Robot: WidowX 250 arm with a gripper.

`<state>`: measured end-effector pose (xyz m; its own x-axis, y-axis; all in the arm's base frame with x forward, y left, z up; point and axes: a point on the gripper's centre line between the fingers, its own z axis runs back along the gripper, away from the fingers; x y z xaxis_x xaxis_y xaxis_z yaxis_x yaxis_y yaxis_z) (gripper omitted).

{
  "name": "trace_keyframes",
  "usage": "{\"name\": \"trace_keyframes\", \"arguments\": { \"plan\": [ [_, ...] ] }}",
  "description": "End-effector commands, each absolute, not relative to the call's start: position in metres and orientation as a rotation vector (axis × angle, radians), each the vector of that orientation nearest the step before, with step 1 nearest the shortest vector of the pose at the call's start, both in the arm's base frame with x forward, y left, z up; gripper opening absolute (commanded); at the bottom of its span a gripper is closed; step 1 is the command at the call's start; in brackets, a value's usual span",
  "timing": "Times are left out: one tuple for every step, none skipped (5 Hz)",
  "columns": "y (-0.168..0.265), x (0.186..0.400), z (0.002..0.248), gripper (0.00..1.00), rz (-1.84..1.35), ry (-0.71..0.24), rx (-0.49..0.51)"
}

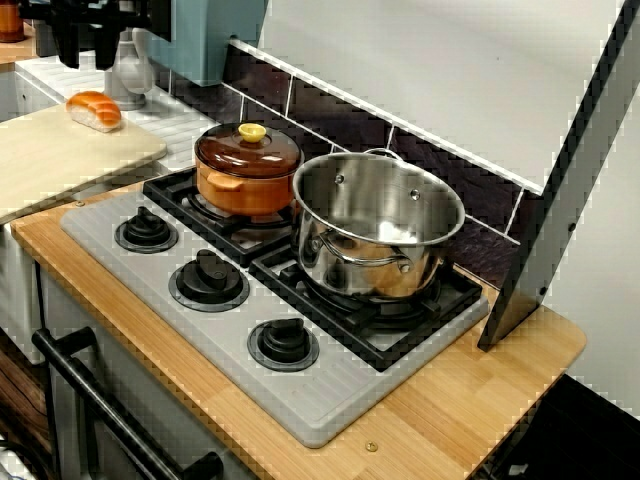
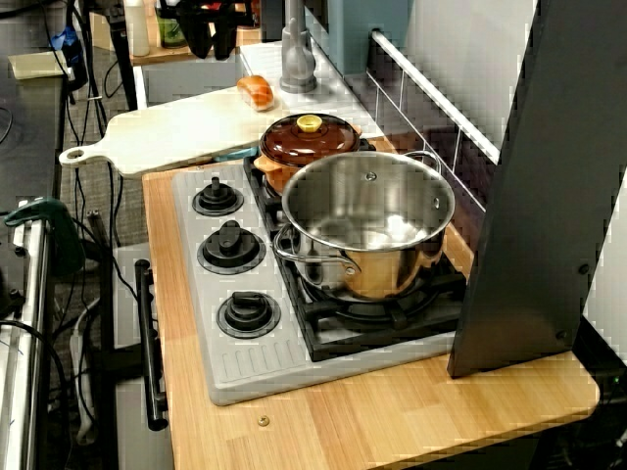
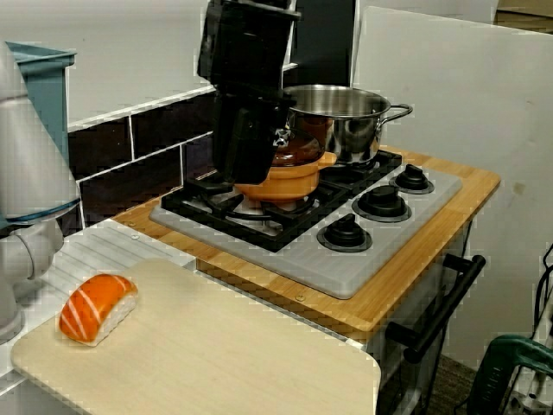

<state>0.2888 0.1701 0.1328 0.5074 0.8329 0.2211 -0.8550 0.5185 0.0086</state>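
The view from the stove's front shows my fingers (image 1: 87,58) at the upper left of the frame, spread apart with nothing between them, hanging over the far end of the cutting board (image 1: 50,160). The salmon sushi (image 1: 94,110) lies on that board just below them in the frame, not touched. The lidded orange pot (image 1: 246,172) and steel pot (image 1: 375,225) stand on the stove (image 1: 300,400) to the right.

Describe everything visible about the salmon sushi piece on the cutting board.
The salmon sushi looks like a glossy plastic toy nigiri: an orange slab with pale stripes over a white rice block. It is whole and lies flat on its rice base, near the edge of the pale wooden cutting board, beside the ribbed white drainer. Only the board touches it; the claw hangs above, apart.
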Motion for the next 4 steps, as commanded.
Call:
{"name": "trace_keyframes", "arguments": {
  "plan": [
    [0.198,0.300,0.156,1.00,1.074,-0.210,0.054],
    [0.206,0.303,0.155,1.00,1.083,-0.251,0.034],
    [0.208,0.302,0.147,1.00,1.109,-0.270,0.029],
    [0.207,0.302,0.143,1.00,1.156,-0.355,0.029]
  ]
}}
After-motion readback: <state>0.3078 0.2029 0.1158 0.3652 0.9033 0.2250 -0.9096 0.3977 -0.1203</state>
